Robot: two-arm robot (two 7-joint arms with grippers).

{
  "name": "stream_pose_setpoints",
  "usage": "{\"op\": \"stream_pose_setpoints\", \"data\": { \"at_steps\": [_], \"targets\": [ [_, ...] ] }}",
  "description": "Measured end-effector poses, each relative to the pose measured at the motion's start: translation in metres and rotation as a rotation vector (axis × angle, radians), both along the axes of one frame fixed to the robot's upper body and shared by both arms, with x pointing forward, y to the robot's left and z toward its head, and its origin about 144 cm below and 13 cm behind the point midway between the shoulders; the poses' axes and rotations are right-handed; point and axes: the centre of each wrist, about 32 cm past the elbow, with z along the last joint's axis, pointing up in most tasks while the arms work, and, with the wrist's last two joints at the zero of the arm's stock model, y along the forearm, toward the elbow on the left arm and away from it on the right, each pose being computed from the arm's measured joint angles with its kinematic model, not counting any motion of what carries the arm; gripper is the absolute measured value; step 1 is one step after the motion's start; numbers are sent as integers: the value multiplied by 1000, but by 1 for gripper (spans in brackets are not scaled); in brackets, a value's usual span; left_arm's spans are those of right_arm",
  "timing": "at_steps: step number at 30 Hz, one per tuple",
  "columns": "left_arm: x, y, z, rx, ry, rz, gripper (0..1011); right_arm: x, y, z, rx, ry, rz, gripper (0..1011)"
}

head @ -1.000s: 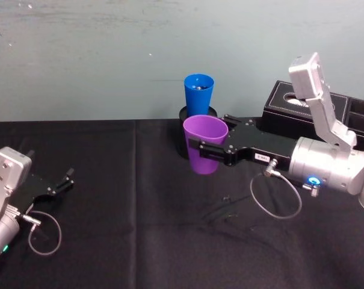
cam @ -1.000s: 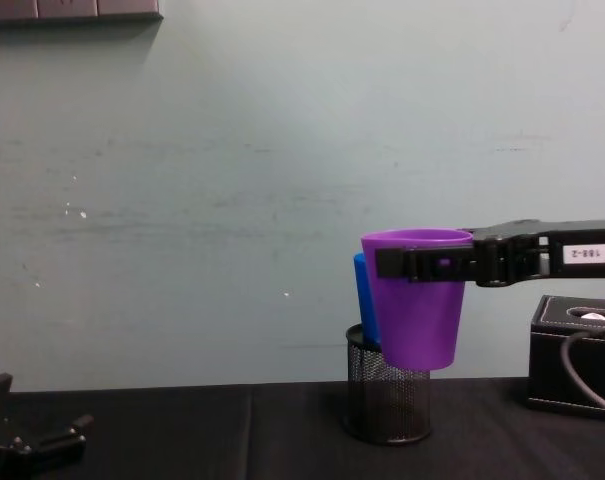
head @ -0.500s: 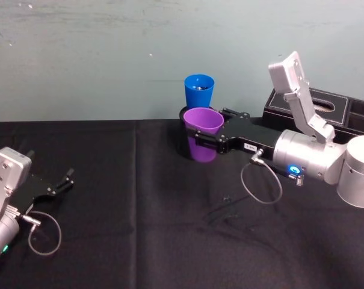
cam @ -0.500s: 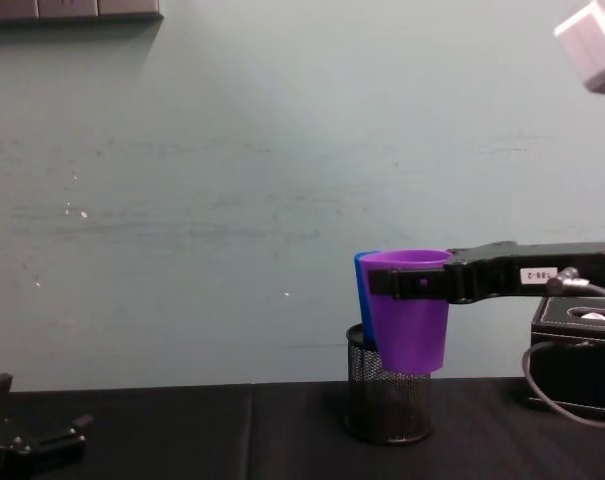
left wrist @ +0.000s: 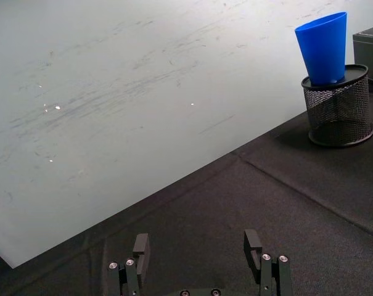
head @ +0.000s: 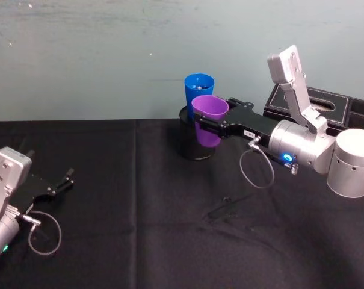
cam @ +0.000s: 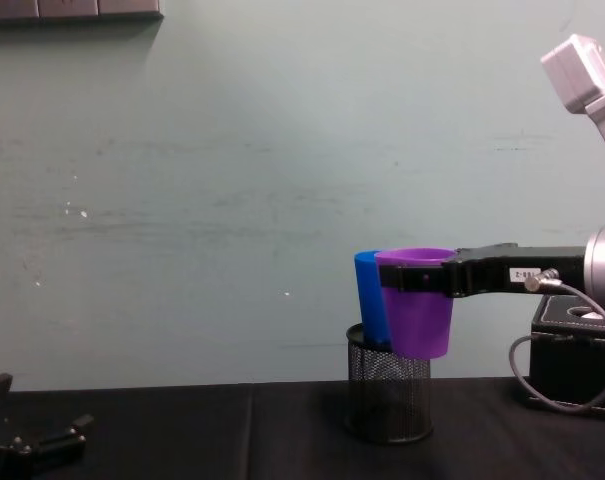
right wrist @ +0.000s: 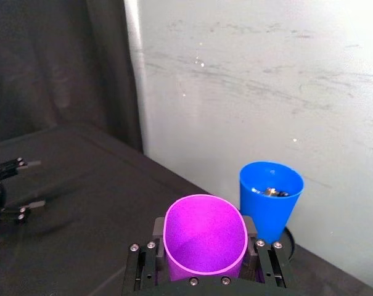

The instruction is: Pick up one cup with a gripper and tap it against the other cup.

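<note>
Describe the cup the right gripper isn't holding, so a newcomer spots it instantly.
Look to the far edge of the black-draped table, by the pale wall, where a black mesh pen holder stands. The bright blue cup stands in that holder, rim up. Its neighbour, the purple cup, is the same shape but hangs in the right gripper, close by.

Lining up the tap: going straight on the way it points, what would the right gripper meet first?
Likely the blue cup, in the mesh holder: the right gripper's purple cup sits right beside it, touching or nearly; depth unclear.
</note>
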Motion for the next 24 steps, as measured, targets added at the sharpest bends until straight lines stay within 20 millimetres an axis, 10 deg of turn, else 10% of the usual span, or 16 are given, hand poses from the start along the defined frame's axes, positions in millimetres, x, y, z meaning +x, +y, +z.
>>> {"op": "stream_pose_setpoints", "data": {
  "at_steps": [24],
  "targets": [
    [0, 0, 0, 0, 0, 0, 1000, 34, 6, 6, 28, -14, -62, 715]
  ]
}}
